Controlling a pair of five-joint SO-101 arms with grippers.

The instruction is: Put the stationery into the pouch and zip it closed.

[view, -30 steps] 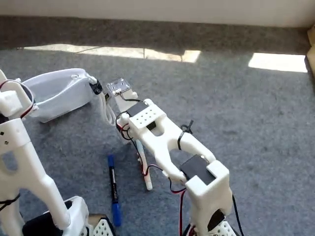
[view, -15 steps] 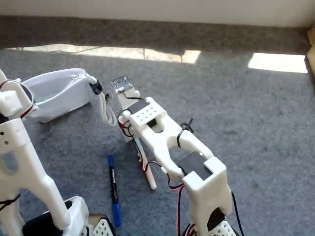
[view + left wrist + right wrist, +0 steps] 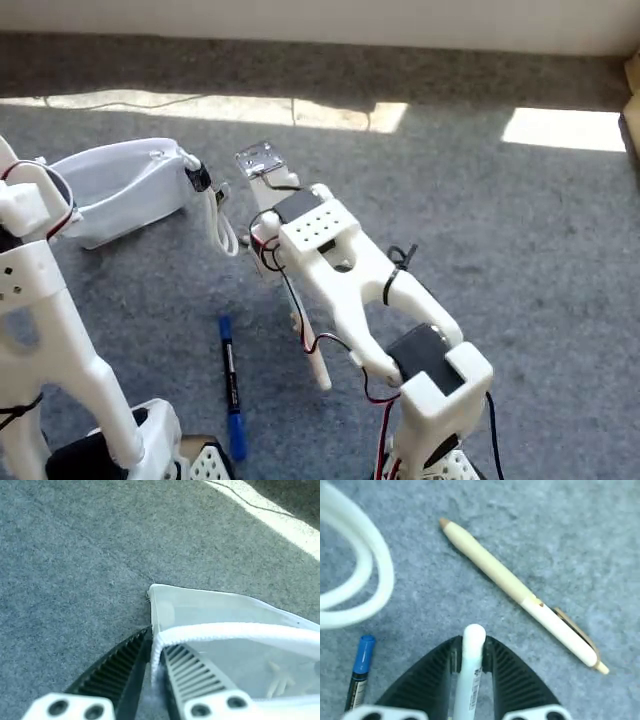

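At ten o'clock in the high view, the left arm (image 3: 45,300) hides one end of the pouch (image 3: 120,185). The right wrist view's edge cuts off the blue marker (image 3: 359,672), the blurred white loop (image 3: 377,560) and the white pen (image 3: 470,665). Pale shapes (image 3: 277,677) inside the pouch are too blurred to identify.

Soft daylight, bright sunlit patches (image 3: 565,127) across the far carpet (image 3: 520,260), dark shadow band (image 3: 300,65) behind

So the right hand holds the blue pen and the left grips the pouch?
No: the right hand holds a white pen, per the right wrist view; the blue pen lies on the carpet. The left hand does grip the pouch.
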